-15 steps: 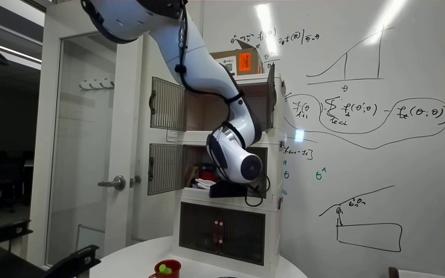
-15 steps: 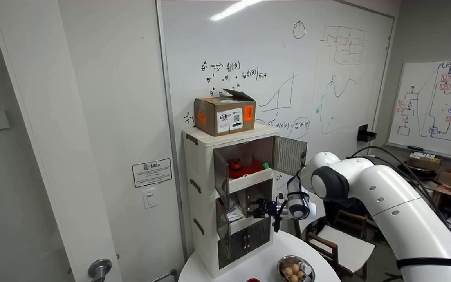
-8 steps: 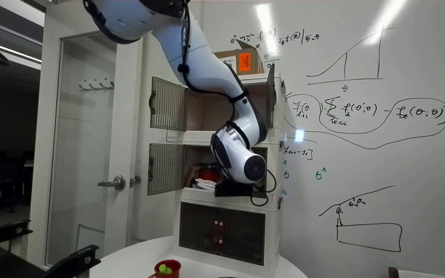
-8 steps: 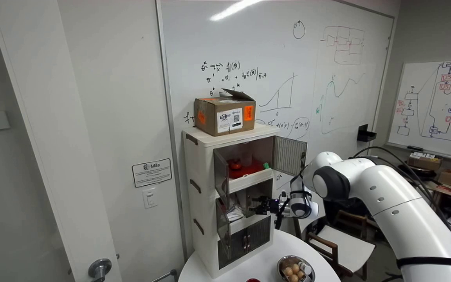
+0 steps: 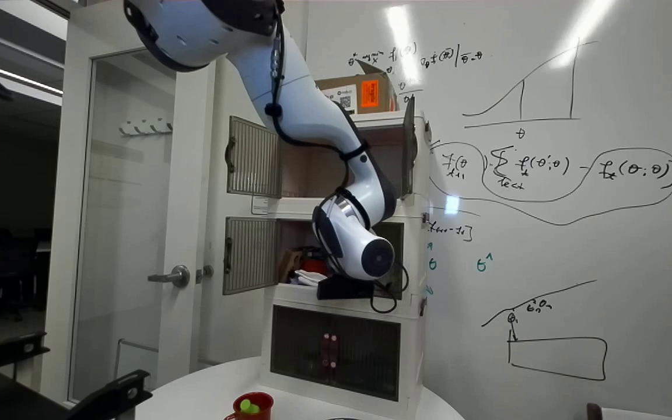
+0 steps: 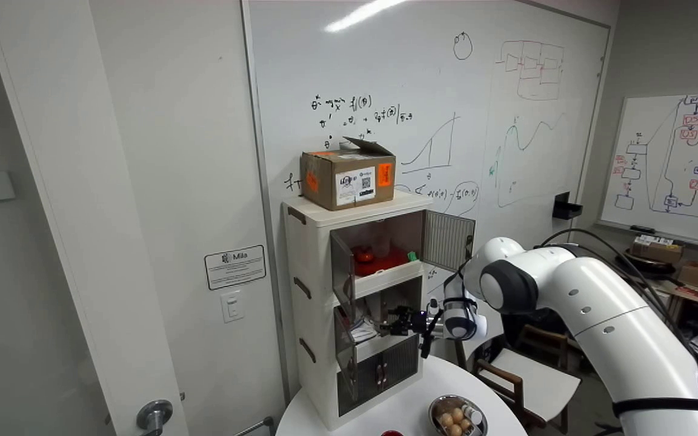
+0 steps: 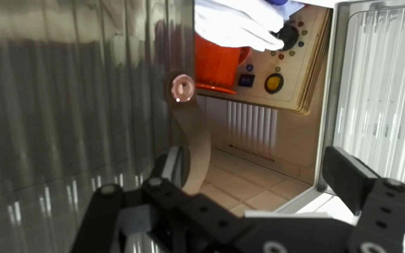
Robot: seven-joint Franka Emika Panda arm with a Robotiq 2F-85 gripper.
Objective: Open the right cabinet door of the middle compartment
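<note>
The middle compartment of the white cabinet also shows in an exterior view. Its left door stands open. Its right door looks shut or nearly shut, partly behind my arm. In the wrist view the right door is a dark ribbed panel with a curved brown handle at its edge. My gripper is open and holds nothing. One finger is right beside the handle; I cannot tell if they touch. The other finger is by the compartment's open side. The gripper is at the compartment's front.
Inside the compartment are a white cloth, a red mug and a wooden panel. The top tier's doors stand open. The round table holds a bowl of eggs and a red cup.
The arm and gripper shifted slightly right in the exterior view half a second ago and have since moved back left and a little lower. The doors have not visibly moved.
</note>
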